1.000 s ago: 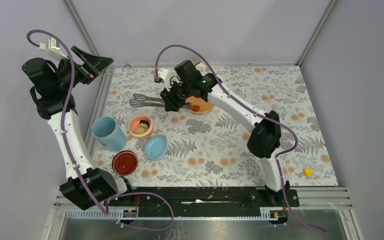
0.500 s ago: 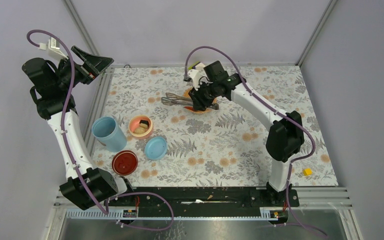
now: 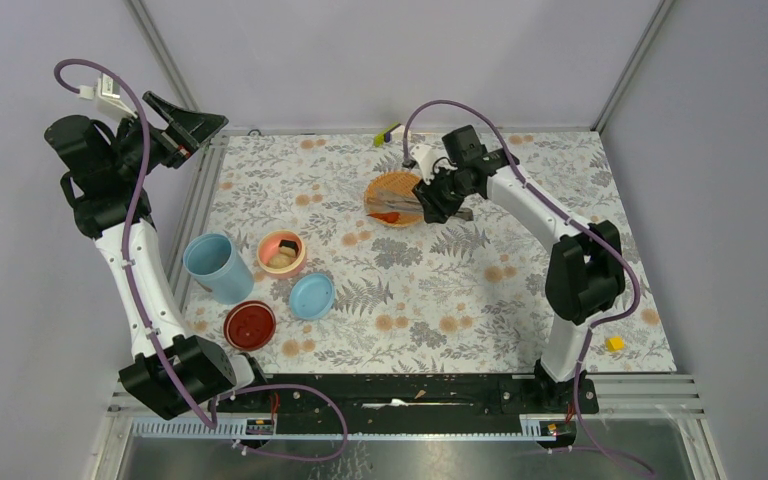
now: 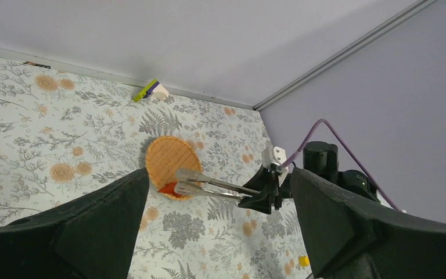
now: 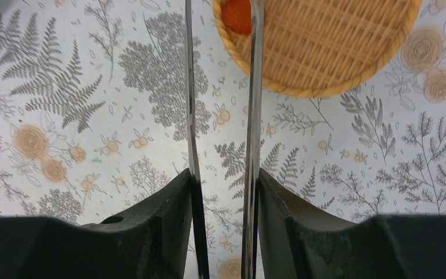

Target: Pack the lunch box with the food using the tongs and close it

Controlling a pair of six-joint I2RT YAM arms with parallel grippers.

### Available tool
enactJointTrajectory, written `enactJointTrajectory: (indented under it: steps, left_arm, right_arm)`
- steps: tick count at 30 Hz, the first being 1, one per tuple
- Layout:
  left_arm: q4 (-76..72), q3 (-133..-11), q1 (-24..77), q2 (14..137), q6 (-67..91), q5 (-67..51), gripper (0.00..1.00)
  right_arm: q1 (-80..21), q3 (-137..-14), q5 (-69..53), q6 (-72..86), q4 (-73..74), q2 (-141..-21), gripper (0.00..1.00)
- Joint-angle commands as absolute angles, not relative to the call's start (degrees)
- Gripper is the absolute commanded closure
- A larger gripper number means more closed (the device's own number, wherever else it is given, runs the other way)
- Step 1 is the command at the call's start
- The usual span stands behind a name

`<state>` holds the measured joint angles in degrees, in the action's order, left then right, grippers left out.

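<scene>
Packed: food (image 3: pixel 280 252), left of plate (image 3: pixel 392 184)
Pending: orange piece (image 5: pixel 236 14) on plate; lid (image 3: pixel 312 296) off
Right claw (image 5: pixel 225 177): gripping tongs (image 5: pixel 254 87) (left claw (image 4: pixel 219 174) wide)

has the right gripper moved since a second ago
Yes. The right gripper, holding the tongs, went rightward, from the woven plate's left to its right.

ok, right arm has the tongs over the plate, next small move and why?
Probably lower the tongs until their tips bracket the orange piece, then squeeze. The right tool grips them with both arms spread, and in the wrist view the piece lies between those arms at the rim of the woven plate, not yet pinched.
</scene>
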<state>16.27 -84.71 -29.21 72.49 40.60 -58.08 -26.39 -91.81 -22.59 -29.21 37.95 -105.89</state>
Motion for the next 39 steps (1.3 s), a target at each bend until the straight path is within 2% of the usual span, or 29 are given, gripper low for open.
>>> enactJointTrajectory:
  steps: [1,18,39]
  left_arm:
    - [12.7,-84.5,-29.0,72.4,41.5,-59.1,0.01]
    - [11.7,-84.0,-28.9,72.3,42.5,-59.4,0.01]
    - [11.1,-83.9,-28.8,72.5,43.1,-59.5,0.01]
  right_arm:
    - [-25.0,-90.1,-20.6,-32.5,38.9,-102.8,0.52]
    - [-23.4,-90.5,-20.4,-33.6,39.9,-106.4,0.48]
    - [-23.5,-91.7,-21.6,-32.9,41.0,-108.8,0.51]
